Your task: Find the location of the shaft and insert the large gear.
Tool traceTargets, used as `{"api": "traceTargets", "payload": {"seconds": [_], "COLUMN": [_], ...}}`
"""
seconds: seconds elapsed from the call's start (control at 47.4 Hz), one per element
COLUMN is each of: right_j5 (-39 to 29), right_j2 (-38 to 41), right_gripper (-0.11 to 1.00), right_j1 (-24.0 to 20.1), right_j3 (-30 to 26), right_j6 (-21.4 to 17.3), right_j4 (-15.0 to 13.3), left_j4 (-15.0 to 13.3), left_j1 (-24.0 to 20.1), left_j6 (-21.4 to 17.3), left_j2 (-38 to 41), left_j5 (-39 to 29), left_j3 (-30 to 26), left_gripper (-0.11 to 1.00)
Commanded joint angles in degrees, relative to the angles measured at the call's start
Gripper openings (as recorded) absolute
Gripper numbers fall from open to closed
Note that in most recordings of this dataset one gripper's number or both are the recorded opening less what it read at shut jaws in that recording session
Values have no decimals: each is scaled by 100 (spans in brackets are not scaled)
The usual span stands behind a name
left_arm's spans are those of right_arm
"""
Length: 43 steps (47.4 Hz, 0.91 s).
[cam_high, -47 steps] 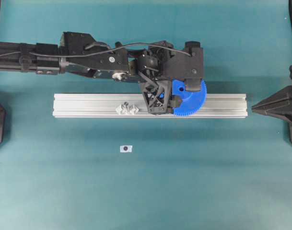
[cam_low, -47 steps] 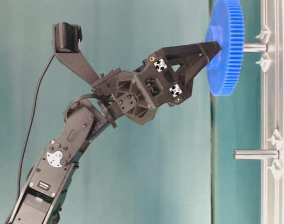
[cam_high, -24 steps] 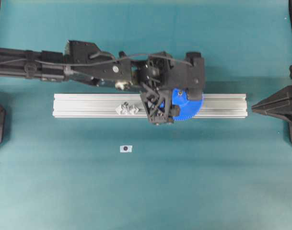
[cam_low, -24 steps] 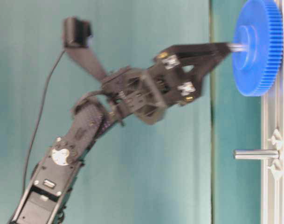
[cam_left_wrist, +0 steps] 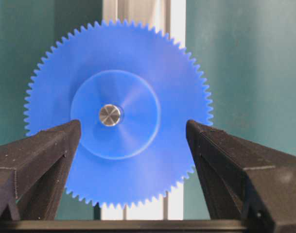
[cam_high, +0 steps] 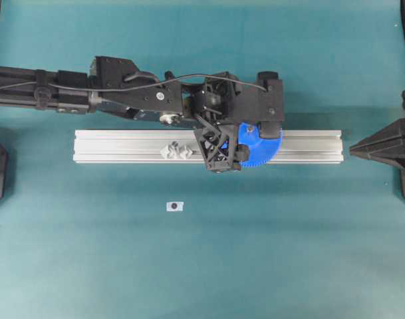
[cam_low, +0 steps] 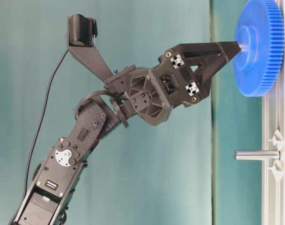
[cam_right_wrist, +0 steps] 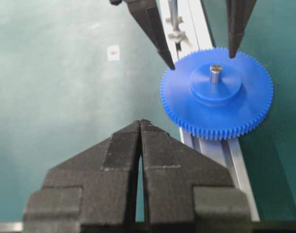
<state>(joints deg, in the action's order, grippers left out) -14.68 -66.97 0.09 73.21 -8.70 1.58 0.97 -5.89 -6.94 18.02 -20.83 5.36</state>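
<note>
The left arm (cam_high: 122,96) reaches across the rail (cam_high: 122,146). Left jaws stand wide, either side of the gear's hub, gripping nothing. The gear (cam_left_wrist: 117,115) sits on the shaft (cam_left_wrist: 110,115), lower than a second ago. Right jaws: closed, at 3 o'clock.

Two shafts (cam_low: 256,154), one large gear (cam_low: 263,47)

A bright blue large gear (cam_left_wrist: 117,119) is seen, ringed by fine teeth, with a silver-grey shaft (cam_left_wrist: 110,115) at its centre. The rail (cam_high: 122,145) is pale ribbed aluminium, the bench (cam_high: 255,252) teal, both grippers black, and the tag (cam_high: 175,207) white with a dark dot
</note>
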Motion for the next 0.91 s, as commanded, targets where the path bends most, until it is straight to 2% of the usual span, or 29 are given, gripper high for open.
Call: {"api": "traceTargets", "payload": {"seconds": [0.0,0.274,0.886], "right_j5": [53,53,26], "right_j2": [44,44,-70], "right_gripper": [3,3,3], "right_j1": [9,9,9], "right_j3": [-70,-62,-53], "right_j6": [-44,-44,-44], "right_j4": [-9,-9,-9], "left_j4": [18,18,18], "left_j1": [18,-26,-26], "left_j6": [18,343,457], "left_j2": [-272,-448,-1230], "left_j5": [35,53,343], "left_j3": [-53,18,571], "left_gripper": [89,89,89]}}
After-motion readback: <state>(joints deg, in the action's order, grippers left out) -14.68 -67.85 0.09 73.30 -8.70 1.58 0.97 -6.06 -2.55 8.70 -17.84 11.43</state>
